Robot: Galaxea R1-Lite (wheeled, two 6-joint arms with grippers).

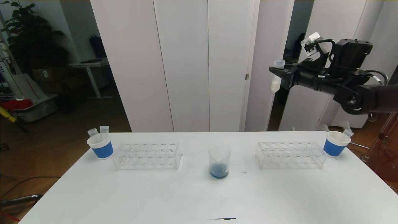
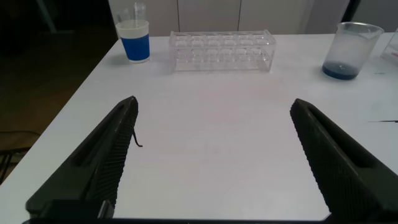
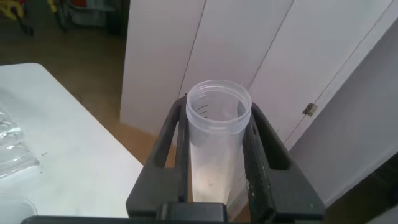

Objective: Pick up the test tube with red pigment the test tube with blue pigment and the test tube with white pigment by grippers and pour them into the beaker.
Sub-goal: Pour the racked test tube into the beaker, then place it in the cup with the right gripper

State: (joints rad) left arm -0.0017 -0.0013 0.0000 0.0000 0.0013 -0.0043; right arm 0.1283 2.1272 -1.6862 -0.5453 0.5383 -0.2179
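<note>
The test tube with white pigment hangs high above the table, up and to the right of the beaker, clamped upright between the fingers of the right gripper. Its long axis runs vertical, open mouth up, whitish liquid at its tapered bottom. The beaker stands at the table's middle with blue liquid in its base, nothing between it and the tube but air. A clear rack and a blue-banded paper cup holding two tubes stand left of the beaker; another rack and cup stand right. The left gripper hovers low, left of the beaker, fingers spread wide, holding nothing.
</note>
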